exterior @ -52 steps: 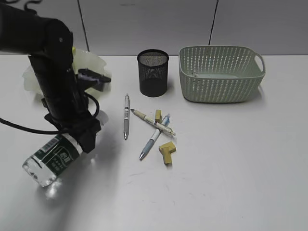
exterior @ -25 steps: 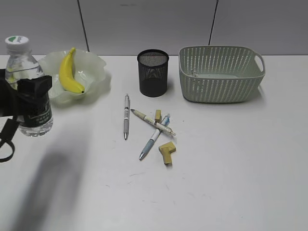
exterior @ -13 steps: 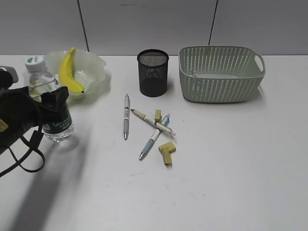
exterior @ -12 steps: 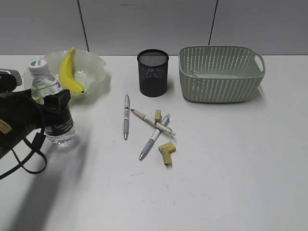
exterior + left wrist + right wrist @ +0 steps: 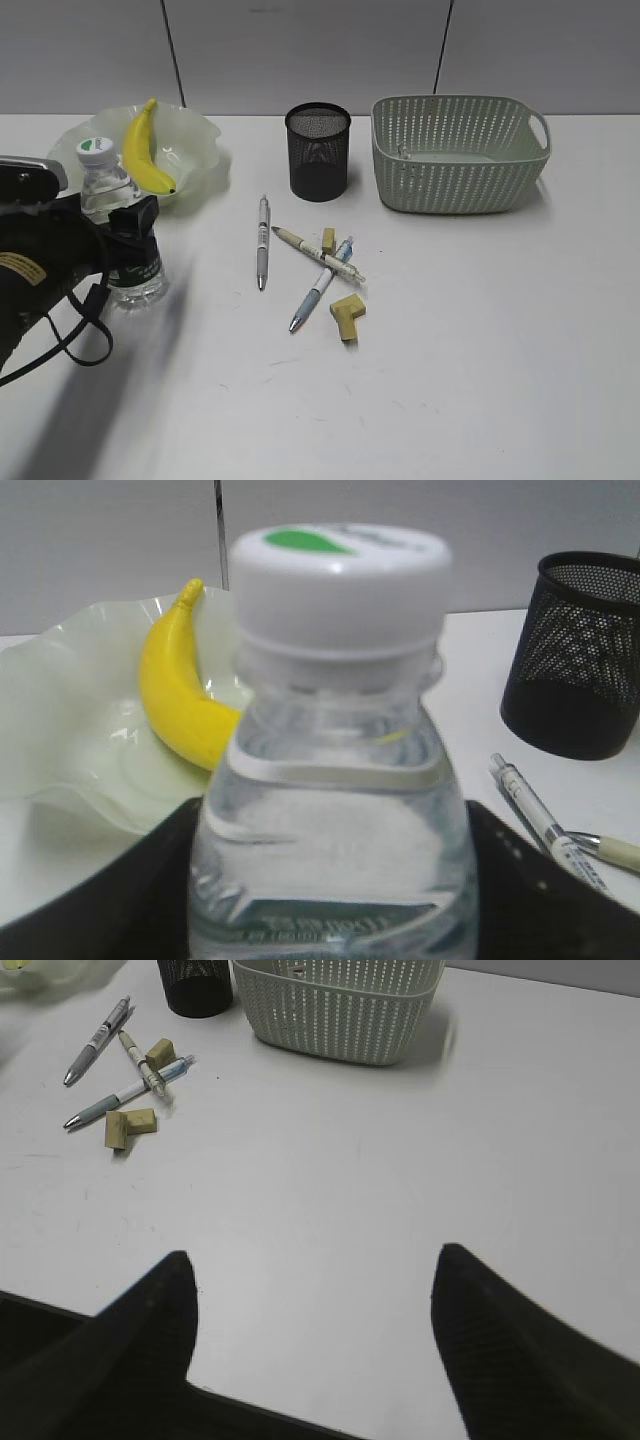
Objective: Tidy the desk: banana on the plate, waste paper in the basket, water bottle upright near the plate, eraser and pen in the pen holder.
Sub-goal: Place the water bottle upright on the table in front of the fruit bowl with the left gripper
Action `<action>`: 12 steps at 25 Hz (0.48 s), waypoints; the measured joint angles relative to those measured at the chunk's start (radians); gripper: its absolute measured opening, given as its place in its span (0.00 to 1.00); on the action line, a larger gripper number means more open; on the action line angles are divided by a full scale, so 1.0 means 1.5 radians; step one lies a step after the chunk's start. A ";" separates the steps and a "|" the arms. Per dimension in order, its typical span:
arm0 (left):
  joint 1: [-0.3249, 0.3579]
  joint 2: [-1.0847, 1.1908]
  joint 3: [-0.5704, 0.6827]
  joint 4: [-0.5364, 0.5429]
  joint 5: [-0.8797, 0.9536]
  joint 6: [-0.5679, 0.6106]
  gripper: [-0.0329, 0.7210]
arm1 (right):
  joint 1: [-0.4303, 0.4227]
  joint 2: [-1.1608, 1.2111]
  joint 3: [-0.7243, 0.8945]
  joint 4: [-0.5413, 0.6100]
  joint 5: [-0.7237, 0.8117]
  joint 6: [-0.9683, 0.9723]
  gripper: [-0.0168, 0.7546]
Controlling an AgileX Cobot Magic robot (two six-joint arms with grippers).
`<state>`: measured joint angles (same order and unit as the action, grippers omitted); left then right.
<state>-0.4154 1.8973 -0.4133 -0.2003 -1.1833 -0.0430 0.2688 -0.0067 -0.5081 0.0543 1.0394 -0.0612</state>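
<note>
The water bottle is upright just in front of the plate, and its base looks to rest on the desk. My left gripper is shut on the water bottle's body, with jaws on both sides. The banana lies in the plate. Three pens and two tan erasers lie loose in front of the pen holder. My right gripper is open and empty over bare desk. I cannot make out the waste paper.
The basket stands at the back right, next to the pen holder. The pens and erasers also show in the right wrist view, left of the basket. A wall runs behind the desk.
The left arm turned the bottle from tilted low over the desk to upright, then carried it right and down to a spot in front of the plate.
</note>
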 joint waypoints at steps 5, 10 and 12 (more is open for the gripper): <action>0.000 -0.010 0.000 -0.003 -0.007 0.000 0.83 | 0.000 0.000 0.000 0.000 0.000 0.000 0.76; 0.000 -0.055 0.000 -0.002 -0.008 0.000 0.84 | 0.000 0.000 0.000 0.000 0.000 0.000 0.76; 0.000 -0.083 0.000 -0.002 -0.008 0.000 0.84 | 0.000 0.000 0.000 0.000 0.000 0.000 0.76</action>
<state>-0.4154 1.7731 -0.4133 -0.2026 -1.1955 -0.0436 0.2688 -0.0067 -0.5081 0.0543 1.0394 -0.0612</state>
